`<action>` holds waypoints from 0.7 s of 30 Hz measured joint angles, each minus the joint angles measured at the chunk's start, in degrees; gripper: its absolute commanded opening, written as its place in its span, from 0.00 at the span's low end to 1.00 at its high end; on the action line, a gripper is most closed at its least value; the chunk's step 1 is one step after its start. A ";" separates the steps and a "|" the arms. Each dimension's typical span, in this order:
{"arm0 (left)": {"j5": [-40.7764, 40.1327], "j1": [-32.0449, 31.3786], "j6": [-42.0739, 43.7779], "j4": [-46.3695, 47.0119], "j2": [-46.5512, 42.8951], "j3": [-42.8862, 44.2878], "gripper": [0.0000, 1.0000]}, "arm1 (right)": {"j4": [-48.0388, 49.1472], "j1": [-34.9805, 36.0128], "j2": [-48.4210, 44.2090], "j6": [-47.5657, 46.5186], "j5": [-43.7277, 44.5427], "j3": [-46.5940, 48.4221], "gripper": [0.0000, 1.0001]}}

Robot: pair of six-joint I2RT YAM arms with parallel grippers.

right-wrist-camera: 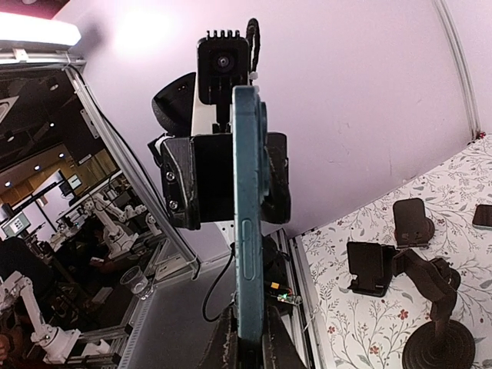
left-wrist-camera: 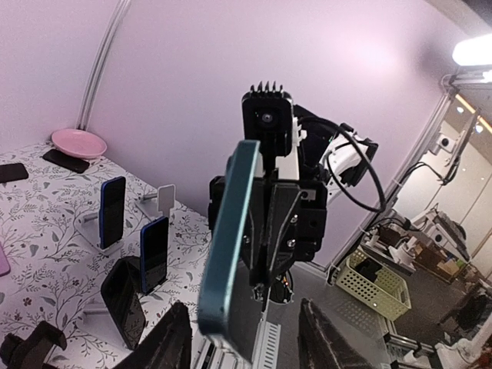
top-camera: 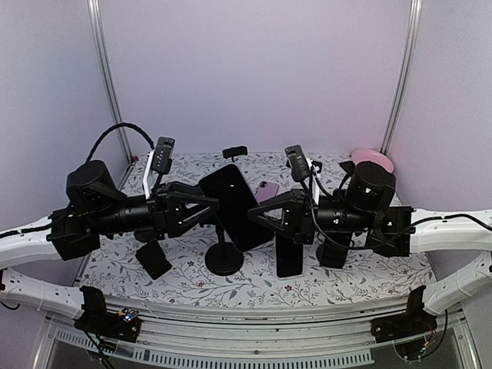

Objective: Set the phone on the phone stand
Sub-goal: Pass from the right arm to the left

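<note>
Phone (top-camera: 234, 204) hangs mid-frame in the top view, clenched edge-on in my right gripper (top-camera: 257, 217), over the phone stand (top-camera: 224, 260). My left gripper (top-camera: 214, 209) stands open beside it. Lifting looks done; seating it remains.

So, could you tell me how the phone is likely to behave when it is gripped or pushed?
The phone is a thin flat slab, so it is probably stiff. Its glossy dark face looks slippery, so it might slide or pivot in a narrow grip. It appears glass-fronted, so it is likely fragile if dropped.
</note>
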 measured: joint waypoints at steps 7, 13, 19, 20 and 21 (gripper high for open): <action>0.48 0.48 -2.51 3.23 0.00 -0.11 0.30 | 9.49 0.87 2.45 2.38 2.93 -3.02 0.02; 1.49 1.14 -3.65 5.25 1.53 -0.13 0.03 | 13.94 1.40 4.46 3.41 3.54 -3.02 0.02; 3.63 1.70 -3.74 7.91 1.79 -0.70 0.00 | 15.91 1.70 4.61 4.50 3.39 -3.34 0.07; 3.80 1.77 -3.67 7.93 1.79 -0.70 0.00 | 15.85 1.70 4.61 4.55 3.50 -3.34 0.11; 3.93 1.90 -3.48 7.85 1.79 -0.70 0.00 | 15.74 1.73 4.61 4.59 3.82 -3.34 0.19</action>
